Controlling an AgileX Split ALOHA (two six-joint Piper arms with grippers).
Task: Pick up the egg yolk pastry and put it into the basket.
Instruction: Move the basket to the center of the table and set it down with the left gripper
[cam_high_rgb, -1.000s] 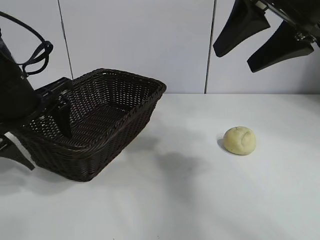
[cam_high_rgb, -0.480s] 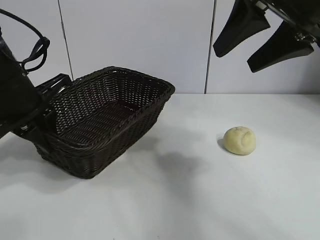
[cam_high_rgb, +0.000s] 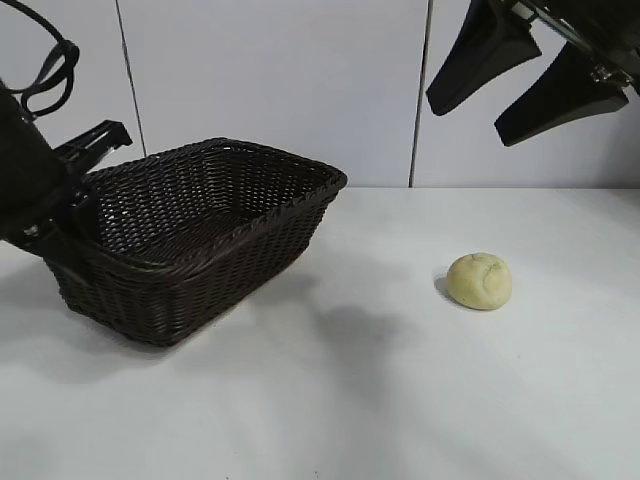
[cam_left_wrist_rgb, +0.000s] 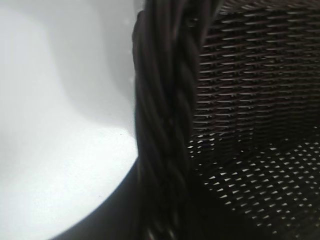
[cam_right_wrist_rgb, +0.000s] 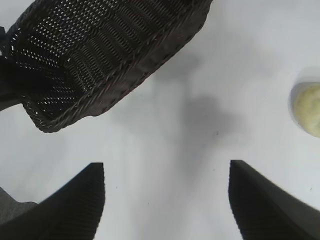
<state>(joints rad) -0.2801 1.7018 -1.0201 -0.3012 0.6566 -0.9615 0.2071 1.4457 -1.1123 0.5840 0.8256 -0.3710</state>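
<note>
The egg yolk pastry (cam_high_rgb: 480, 281), a pale yellow dome, lies on the white table right of centre; it also shows at the edge of the right wrist view (cam_right_wrist_rgb: 309, 107). The dark woven basket (cam_high_rgb: 200, 275) stands at the left, roughly level on the table, and shows in the right wrist view too (cam_right_wrist_rgb: 125, 75). My left gripper (cam_high_rgb: 72, 215) is at the basket's left end, shut on its braided rim (cam_left_wrist_rgb: 165, 125). My right gripper (cam_high_rgb: 495, 105) hangs open and empty high above the pastry, fingers wide apart (cam_right_wrist_rgb: 167, 200).
A white table (cam_high_rgb: 350, 400) carries everything, with a pale panelled wall (cam_high_rgb: 270, 80) behind. Bare table lies between the basket and the pastry.
My left gripper has closed on the basket's rim and risen a little. The pastry and the right gripper have not moved.
</note>
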